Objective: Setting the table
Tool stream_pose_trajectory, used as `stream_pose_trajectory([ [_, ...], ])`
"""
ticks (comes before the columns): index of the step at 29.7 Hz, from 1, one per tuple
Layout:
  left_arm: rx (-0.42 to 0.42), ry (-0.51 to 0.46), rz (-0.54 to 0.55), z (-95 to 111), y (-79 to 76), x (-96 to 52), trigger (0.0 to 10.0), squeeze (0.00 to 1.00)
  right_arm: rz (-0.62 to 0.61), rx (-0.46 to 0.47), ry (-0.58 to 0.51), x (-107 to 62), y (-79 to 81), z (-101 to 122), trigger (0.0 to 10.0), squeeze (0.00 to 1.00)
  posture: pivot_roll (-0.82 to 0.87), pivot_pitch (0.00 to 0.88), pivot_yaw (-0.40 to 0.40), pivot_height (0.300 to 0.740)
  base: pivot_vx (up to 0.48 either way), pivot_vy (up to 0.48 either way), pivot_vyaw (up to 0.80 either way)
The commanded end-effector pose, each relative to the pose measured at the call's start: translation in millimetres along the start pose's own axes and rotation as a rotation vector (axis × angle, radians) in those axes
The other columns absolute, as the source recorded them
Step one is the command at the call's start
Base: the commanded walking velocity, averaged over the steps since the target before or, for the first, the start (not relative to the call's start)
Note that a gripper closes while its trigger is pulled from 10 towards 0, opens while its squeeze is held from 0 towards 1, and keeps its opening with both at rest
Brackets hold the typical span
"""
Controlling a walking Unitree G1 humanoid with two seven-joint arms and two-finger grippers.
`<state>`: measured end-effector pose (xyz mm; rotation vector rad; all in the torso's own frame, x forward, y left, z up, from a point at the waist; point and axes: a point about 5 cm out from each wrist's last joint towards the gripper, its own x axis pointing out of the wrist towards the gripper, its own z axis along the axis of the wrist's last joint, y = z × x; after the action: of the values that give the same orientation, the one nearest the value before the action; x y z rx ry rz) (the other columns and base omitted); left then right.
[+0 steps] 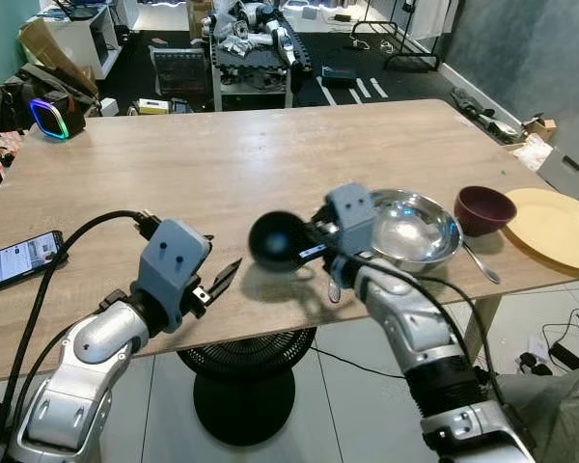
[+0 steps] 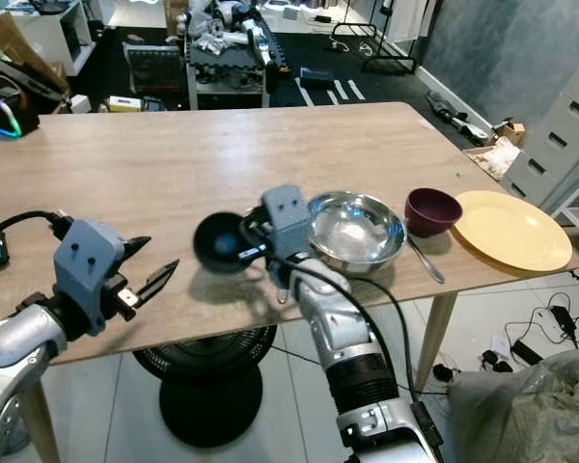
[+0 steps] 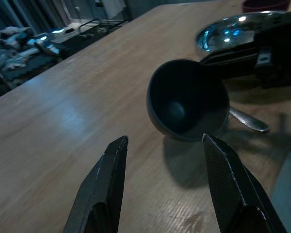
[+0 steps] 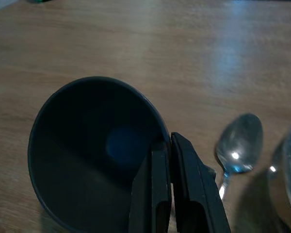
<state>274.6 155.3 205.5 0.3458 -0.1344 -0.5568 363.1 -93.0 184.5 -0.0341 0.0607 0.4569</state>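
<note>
Black fingers of right end effector pinch rim of black bowl, tipped sideways above tabletop, likely to carry it. Left end effector waits spread, empty, nearby. Spoon, silver bowl beside.

1. Likely a lab or workshop, not a lived-in home.
2. A rack piled with robot parts.
3. Cables trail across the floor; cardboard boxes sit nearby.
</note>
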Motion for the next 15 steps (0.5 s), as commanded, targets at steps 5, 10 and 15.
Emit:
stream_pose_trajectory([
  [5, 0.011, -0.001, -0.026, 5.4, 2.2, -2.4, 10.0, 0.00, 0.015, 0.013, 0.017, -3.9, -0.3, -5.4, 10.0, 0.00, 0.09, 0.053, 0.029, 0.740, 0.000, 0.000, 0.00],
  [10, 0.008, 0.002, -0.021, 4.1, 1.3, -1.2, 10.0, 0.00, 0.006, 0.029, 0.012, -3.6, 0.3, -5.2, 10.0, 0.26, 0.09, 0.052, 0.028, 0.740, 0.000, 0.000, 0.00],
  [15, -0.005, 0.001, -0.022, 4.1, -1.9, -0.1, 10.0, 0.00, -0.011, 0.032, 0.001, -1.8, -1.1, -3.2, 10.0, 1.00, 0.09, 0.052, 0.029, 0.740, 0.000, 0.000, 0.00],
])
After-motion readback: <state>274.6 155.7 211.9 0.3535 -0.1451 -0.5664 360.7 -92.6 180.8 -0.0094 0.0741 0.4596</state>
